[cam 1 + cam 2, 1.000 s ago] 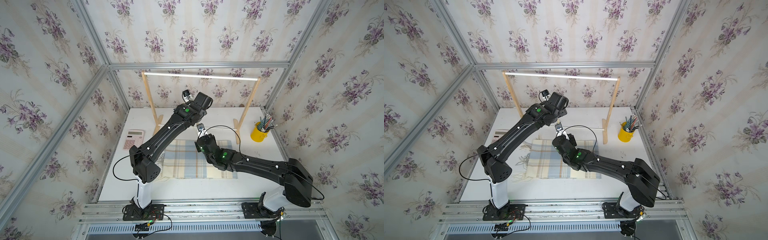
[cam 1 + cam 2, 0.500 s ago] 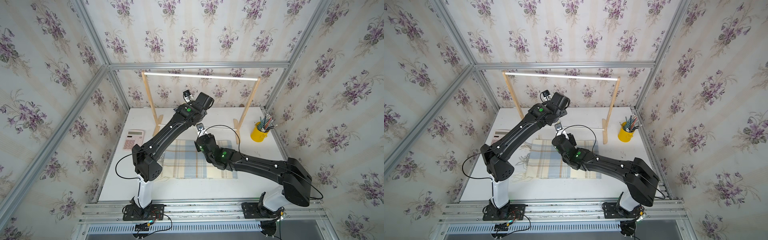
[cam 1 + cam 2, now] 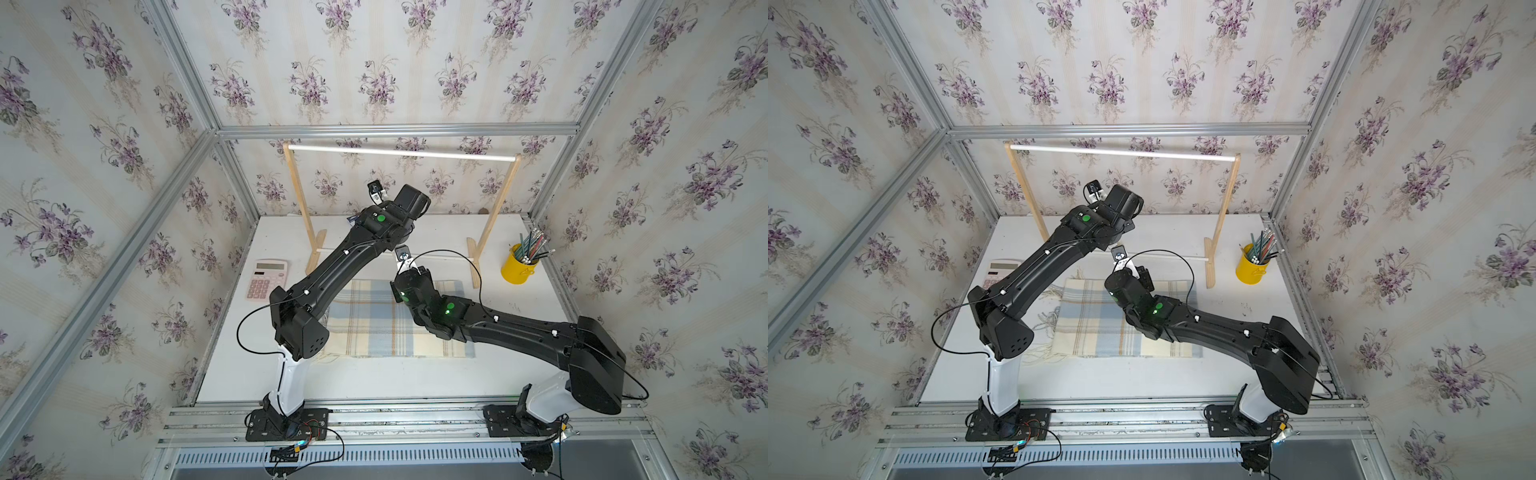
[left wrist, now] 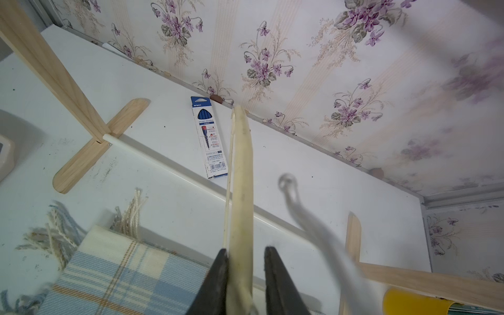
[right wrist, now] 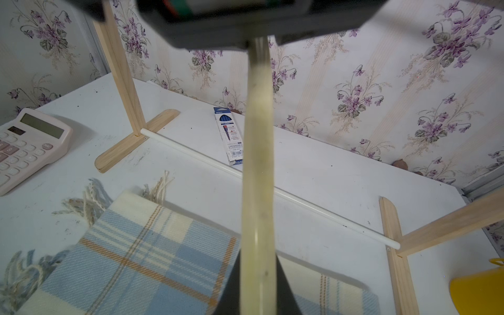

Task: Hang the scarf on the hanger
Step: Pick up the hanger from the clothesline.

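Right gripper (image 5: 257, 261) is clamped on the hanger (image 5: 257, 136), whose pale arm runs out from between its fingers towards the left gripper (image 4: 245, 249). That one straddles the same wooden arm further along. One finger lies against the wood and a sliver of gap shows at the other, so I cannot tell whether it has bitten yet. The hook (image 4: 289, 185) shows as a blur just beside its jaws, and the thin lower bar (image 4: 228, 191) runs alongside the arm.

The scarf (image 3: 374, 324) lies folded flat on the table (image 3: 374, 382), below both grippers and touched by neither. Its fringe (image 4: 131, 212) is at the end on the left arm's side.

The hanger looks light, stiff and smooth, so it would likely pivot in a single pinch; two holds should steady it. The thick curved arm is the place to grip, which leaves the slender bar free for the cloth. The scarf looks soft, limp and light. It should sag from any hold, so pinching the folded edge through all layers seems better than pulling on the fringe. On smooth wood it may slide off if draped unevenly.

The left arm (image 3: 332, 270) stretches far forward from its base, with the wrist bent down past the scarf's far edge. The right arm (image 3: 498, 328) lies low across the scarf, its wrist turned up towards the left gripper. Both grippers are hidden under their wrists in both top views.
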Available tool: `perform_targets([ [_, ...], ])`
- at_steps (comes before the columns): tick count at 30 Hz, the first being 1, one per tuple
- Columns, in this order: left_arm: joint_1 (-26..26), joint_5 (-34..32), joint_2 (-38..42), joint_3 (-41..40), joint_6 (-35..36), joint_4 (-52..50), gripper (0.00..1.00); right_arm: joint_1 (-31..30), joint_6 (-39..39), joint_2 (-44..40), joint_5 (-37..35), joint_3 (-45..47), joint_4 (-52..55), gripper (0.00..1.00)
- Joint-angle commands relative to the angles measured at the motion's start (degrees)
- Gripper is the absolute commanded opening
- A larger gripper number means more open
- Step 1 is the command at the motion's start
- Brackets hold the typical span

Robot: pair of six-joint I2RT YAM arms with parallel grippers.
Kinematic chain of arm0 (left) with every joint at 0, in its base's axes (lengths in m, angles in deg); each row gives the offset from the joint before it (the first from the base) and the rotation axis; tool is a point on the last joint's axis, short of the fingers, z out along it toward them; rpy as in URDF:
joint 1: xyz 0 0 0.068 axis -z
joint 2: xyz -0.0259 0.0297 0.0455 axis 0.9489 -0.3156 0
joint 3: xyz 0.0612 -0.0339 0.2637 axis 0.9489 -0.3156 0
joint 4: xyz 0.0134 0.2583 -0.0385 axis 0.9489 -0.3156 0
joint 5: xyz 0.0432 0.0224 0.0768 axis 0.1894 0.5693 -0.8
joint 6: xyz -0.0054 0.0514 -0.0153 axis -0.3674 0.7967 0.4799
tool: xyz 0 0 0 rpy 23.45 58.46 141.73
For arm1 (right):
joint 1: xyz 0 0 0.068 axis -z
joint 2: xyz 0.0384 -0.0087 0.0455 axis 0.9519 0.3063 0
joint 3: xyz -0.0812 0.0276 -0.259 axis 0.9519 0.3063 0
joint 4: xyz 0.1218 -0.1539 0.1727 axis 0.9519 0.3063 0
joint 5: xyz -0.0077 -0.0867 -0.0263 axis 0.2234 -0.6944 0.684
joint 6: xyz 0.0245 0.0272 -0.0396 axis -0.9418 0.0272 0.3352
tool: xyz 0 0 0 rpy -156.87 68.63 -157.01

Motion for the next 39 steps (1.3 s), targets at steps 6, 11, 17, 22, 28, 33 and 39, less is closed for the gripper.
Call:
perform_targets([
  [6, -0.1, -0.2, -0.7, 0.7, 0.3, 1.5, 0.34, -0.5, 0.4, -1.2, 0.7, 0.3, -0.9, 0.0],
  [11, -0.1, -0.2, -0.7, 0.6, 0.4, 1.6, 0.0, -0.6, 0.5, -1.6, 0.5, 0.5, -0.9, 0.0],
  [17, -0.1, 0.0, -0.7, 0.5, 0.5, 1.6, 0.0, -0.6, 0.4, -1.7, 0.3, 0.6, -0.9, 0.0],
  [22, -0.1, 0.1, -0.5, 0.0, 0.7, 1.9, 0.0, -0.7, 0.5, -1.7, 0.4, 0.6, -1.0, 0.0],
  [28, -0.1, 1.1, 0.2, -1.4, 3.0, 4.3, 0.0, -0.7, 0.4, -2.1, 0.2, 1.1, -1.4, 0.0],
  [33, -0.1, 2.5, 1.0, -3.2, 4.7, 6.0, 0.0, -0.7, 0.4, -2.1, 0.3, 0.9, -1.1, 0.01],
  [39, -0.1, 4.5, 2.3, -5.6, 7.3, 8.1, 0.0, -0.7, 0.6, -2.3, 0.1, 0.4, 0.9, 0.85],
])
